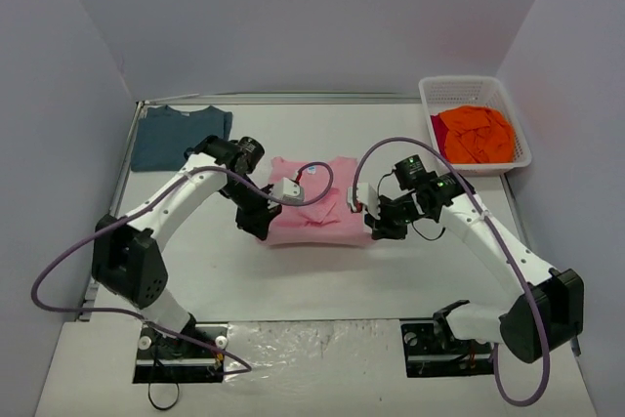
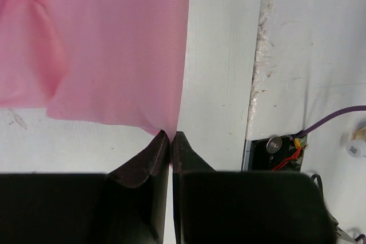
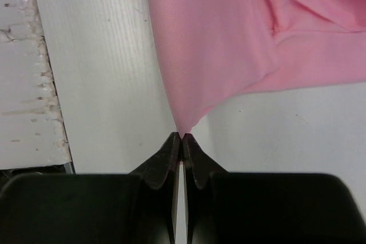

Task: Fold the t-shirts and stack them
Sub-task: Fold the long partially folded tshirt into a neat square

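A: So, where's the pink t-shirt (image 1: pixel 314 204)?
B: Centre of the bench (image 1: pixel 322 275), btwn the two arms, rumpled across the middle.
A: Tools?
B: Left tool (image 2: pixel 170 135) pinched shut on the shirt's near-left corner. Right tool (image 3: pixel 182 136) clamped on the near-right corner. Cloth drawn to a point at each.
A: Other shirts?
B: Teal t-shirt (image 1: pixel 179 136) lies flat at the bench's far left. Orange t-shirt (image 1: pixel 476 134) is bunched in the white basket (image 1: pixel 467 85), far right.
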